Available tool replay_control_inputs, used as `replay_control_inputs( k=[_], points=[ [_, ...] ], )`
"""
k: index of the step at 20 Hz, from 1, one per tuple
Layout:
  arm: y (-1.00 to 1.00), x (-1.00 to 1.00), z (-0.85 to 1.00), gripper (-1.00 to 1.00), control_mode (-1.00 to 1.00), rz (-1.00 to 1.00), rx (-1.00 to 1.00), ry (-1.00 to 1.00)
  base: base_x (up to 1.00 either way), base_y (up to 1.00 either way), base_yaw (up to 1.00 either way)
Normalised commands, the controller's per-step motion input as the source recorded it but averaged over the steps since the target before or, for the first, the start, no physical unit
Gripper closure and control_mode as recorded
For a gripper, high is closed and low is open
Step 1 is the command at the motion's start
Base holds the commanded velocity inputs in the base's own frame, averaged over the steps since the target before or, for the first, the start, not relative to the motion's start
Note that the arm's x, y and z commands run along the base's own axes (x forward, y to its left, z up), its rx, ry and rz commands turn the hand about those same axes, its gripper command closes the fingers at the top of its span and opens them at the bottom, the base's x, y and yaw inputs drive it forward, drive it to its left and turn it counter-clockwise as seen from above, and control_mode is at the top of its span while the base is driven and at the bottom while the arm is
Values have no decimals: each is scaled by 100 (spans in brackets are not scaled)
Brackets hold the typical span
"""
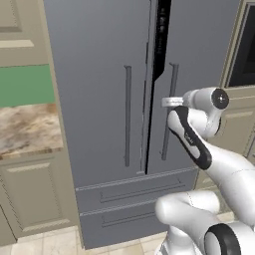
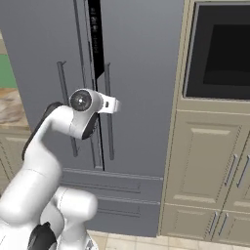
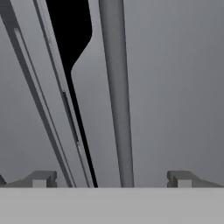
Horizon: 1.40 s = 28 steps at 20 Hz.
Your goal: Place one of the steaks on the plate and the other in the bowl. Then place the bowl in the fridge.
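Note:
The grey fridge [image 1: 99, 99] [image 2: 141, 73] stands right in front of me, with both doors and its two bottom drawers [image 1: 134, 199] shut. My gripper [image 3: 111, 179] is open, and in the hand view the right door's vertical bar handle [image 3: 116, 87] runs up between its fingertips [image 3: 41, 179]. In the base views the hand [image 1: 172, 102] [image 2: 111, 104] sits at mid-height against that handle [image 1: 174, 79] [image 2: 107, 78]. A black strip [image 1: 162, 35] shows between the doors near the top. The steaks, the plate and the bowl are out of view.
Left of the fridge is a marbled counter [image 1: 25, 129] over beige cabinets [image 1: 30, 199], with a green wall behind. Right of it, a dark built-in oven [image 2: 219, 53] sits above beige cabinet doors [image 2: 205, 166]. Pale tiled floor [image 1: 60, 244] lies below.

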Motion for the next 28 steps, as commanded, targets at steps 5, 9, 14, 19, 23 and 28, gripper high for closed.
replay_control_inputs(
  k=[5,9,14,19,23,28],
  points=[
    [0,49,-27,-100,-100,0,-6,0,0,0,0],
    [-4,51,-27,-100,-100,0,-6,-3,0,0,0],
    [-30,61,-18,-100,-100,0,0,0,0,0,0],
    [-5,73,-26,-100,-100,0,-1,0,0,0,0],
    [2,65,-20,-100,-100,0,-5,0,0,0,0],
    [-27,58,-6,100,-100,-1,-2,13,0,0,0]
  ],
)
